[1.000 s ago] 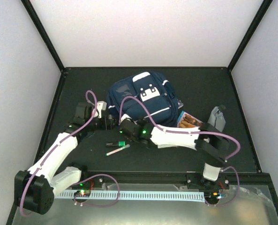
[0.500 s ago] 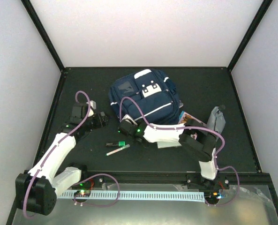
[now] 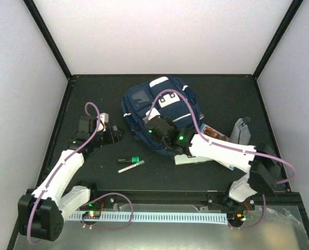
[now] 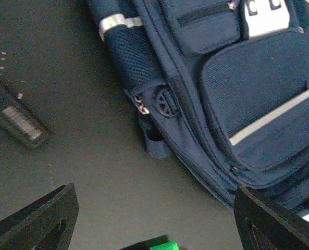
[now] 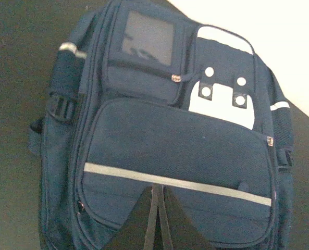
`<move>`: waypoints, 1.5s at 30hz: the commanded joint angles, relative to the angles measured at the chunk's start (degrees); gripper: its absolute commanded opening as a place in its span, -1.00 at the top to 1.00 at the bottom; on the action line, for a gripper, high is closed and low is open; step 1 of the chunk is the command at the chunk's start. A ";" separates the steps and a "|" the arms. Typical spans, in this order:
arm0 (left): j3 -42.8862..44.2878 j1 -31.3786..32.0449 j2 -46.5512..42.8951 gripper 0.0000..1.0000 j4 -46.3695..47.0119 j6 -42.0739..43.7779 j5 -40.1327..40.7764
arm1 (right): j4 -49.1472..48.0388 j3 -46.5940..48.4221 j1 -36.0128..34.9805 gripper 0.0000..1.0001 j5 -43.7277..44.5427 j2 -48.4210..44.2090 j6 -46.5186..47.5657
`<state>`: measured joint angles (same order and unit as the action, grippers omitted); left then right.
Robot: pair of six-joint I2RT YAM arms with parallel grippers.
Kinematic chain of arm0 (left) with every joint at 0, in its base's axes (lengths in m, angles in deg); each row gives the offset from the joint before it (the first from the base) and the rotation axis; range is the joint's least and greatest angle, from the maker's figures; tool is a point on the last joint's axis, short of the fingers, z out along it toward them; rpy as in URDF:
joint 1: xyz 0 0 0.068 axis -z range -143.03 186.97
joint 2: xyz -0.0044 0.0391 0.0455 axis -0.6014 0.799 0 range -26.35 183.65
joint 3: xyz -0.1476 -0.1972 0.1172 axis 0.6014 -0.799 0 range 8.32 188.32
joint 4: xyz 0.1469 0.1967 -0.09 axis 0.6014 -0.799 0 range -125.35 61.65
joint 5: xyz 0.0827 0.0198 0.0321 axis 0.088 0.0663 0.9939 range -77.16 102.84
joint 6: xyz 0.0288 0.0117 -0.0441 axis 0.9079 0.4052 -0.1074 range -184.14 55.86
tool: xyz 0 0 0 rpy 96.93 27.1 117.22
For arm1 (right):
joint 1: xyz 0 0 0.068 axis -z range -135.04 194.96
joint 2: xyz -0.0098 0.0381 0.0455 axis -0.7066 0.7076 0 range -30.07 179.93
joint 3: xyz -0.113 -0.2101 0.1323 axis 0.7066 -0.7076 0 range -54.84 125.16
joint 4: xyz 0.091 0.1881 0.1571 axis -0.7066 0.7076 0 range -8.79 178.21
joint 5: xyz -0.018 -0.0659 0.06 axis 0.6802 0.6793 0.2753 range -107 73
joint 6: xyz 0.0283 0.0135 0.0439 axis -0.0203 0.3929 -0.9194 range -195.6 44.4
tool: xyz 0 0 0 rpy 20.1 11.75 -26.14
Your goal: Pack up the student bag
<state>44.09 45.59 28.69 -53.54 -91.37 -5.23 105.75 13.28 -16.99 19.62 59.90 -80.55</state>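
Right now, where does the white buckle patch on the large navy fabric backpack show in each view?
Top external: white buckle patch above centre.
Left wrist: patch in the top right corner, cut off.
Right wrist: patch right of centre.
Shared landmark: pale stripe running below it.

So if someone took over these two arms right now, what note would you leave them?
Left gripper: open, empty, hovering beside the student bag.
Right gripper: shut over the bag's lower front pocket; unclear whether it pinches anything.
Bag lies front up, far middle of the table; visible zips look closed.
Outside it: two pens near the front, grey pouch on the right, what looks like a booklet just right of the bag.
Done: nothing visibly packed. Left: open the bag, load the items.
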 commanded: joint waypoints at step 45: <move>0.12 -0.27 -0.84 -0.69 3.09 2.51 -5.40 | 11.36 14.86 5.18 0.96 5.36 20.37 -3.21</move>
<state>42.54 45.59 27.64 -50.94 -90.27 -9.75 120.24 30.96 -12.71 22.03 87.44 -83.80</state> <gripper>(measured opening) 0.846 0.091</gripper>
